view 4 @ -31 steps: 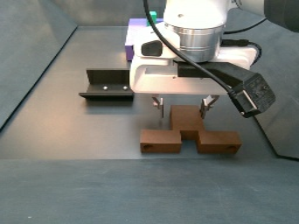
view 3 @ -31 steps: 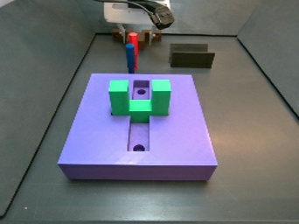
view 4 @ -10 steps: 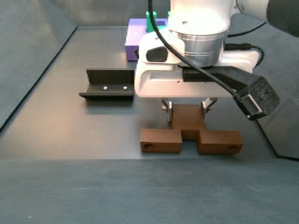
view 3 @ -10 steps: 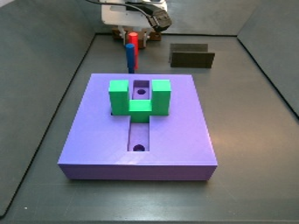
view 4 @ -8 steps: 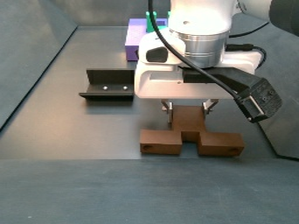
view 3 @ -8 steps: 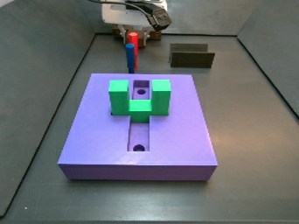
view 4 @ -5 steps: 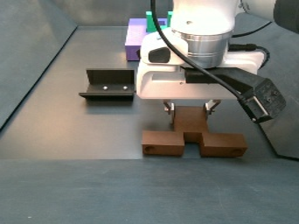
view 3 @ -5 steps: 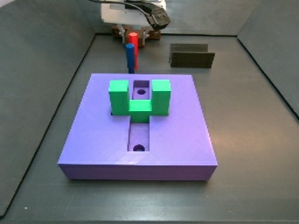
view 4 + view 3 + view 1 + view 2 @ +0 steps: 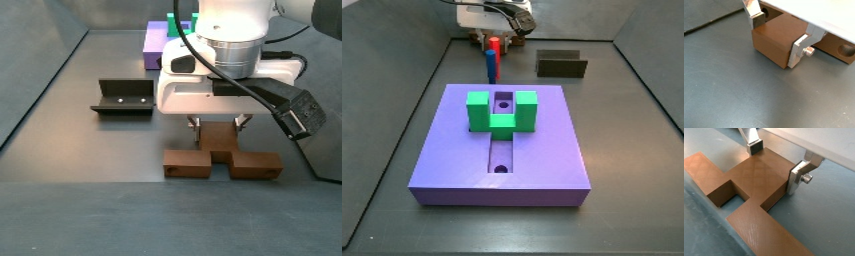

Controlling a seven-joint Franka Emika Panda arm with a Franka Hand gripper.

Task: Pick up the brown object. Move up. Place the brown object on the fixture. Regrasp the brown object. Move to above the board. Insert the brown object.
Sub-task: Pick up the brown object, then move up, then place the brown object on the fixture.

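The pincer [image 9: 217, 122] has lowered and narrowed since three seconds ago; its fingers [image 9: 799, 176] now clamp the brown object's [image 9: 747, 185] central stem. Grasp secured; lifting comes next.

Orange-brown brown object [image 9: 754, 183], silver claw [image 9: 775, 164], purple board [image 9: 500, 146], seemingly dark olive fixture [image 9: 561, 66].

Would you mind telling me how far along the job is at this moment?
Nothing looks finished. In hand: the claw straddles the middle stem of the brown object, which lies on the floor; a firm grip cannot be confirmed. Left: lifting, placing on the fixture, regrasping, and inserting into the board.
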